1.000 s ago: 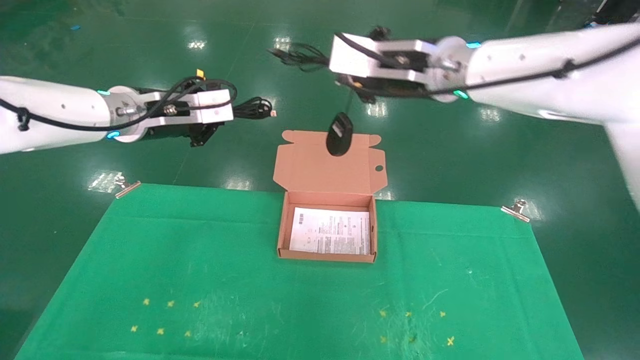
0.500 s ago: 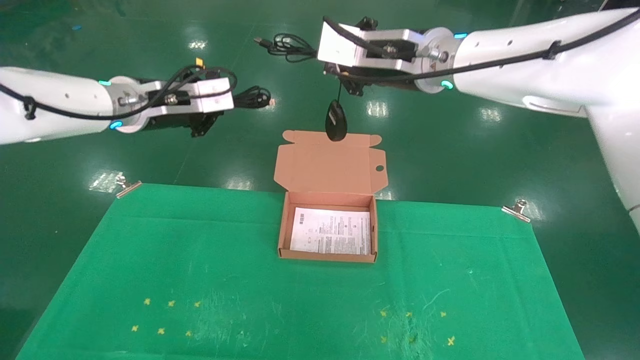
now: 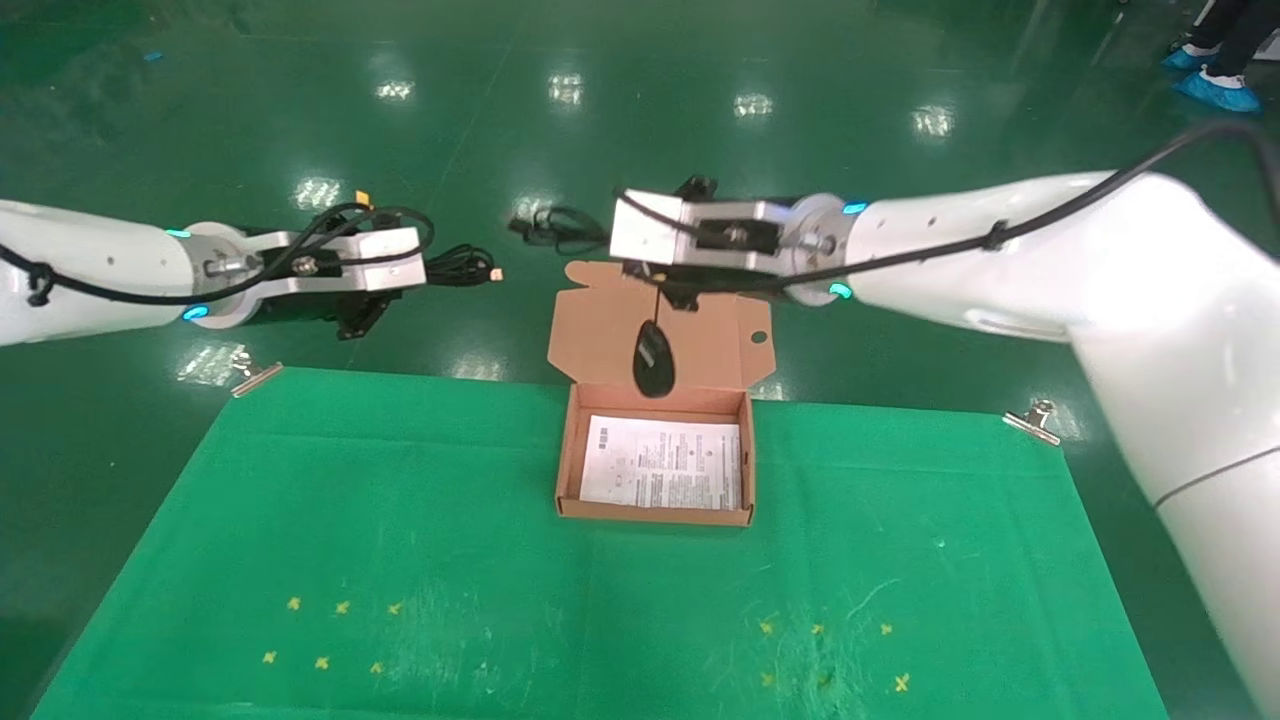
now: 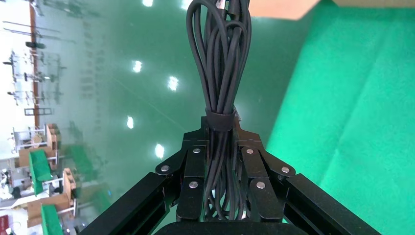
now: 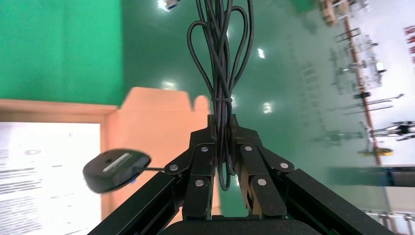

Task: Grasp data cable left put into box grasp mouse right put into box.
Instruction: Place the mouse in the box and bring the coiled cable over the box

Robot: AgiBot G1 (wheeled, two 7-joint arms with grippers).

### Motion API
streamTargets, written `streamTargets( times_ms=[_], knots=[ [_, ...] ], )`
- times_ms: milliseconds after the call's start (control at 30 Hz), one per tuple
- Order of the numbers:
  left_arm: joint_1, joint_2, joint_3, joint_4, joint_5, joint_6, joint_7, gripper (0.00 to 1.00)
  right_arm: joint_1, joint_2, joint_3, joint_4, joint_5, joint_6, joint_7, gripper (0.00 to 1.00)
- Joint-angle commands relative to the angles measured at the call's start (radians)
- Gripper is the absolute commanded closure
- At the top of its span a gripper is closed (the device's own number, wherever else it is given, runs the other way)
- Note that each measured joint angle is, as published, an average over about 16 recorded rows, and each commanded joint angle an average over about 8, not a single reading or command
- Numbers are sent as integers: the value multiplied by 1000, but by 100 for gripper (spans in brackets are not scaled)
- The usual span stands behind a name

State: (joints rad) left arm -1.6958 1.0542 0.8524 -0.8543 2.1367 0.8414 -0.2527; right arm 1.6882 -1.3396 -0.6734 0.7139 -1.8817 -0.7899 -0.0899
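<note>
Mouse (image 3: 653, 360) dangling over the box (image 3: 655, 512) — both arms loaded.
Right gripper (image 5: 222, 142) clenches its bundled cord; left gripper (image 4: 220, 142) clenches the data cable (image 4: 219, 63).

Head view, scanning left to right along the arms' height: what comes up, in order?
Left hand → bundled black data cable it holds → right hand gripping the mouse's bundled cord, black oval mouse dangling below over the open salmon-pink cardboard box.
</note>
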Motion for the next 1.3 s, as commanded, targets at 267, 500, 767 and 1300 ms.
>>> streamTargets(
  times_ms=[267,500,767,1300],
  knots=[
    [12,-26,12,-53,59,36,-78,100,-47,-19,-75,-25,44,22,5,100],
    [20,-33,14,-86,80,43,-111,100,-77,-23,-157,-25,110,56,20,100],
    [24,-37,15,-102,91,47,-128,100,-98,-23,-234,-38,212,105,58,100],
    [26,-39,15,-112,97,50,-138,100,-111,-29,-401,-221,297,199,219,100]
  ],
)
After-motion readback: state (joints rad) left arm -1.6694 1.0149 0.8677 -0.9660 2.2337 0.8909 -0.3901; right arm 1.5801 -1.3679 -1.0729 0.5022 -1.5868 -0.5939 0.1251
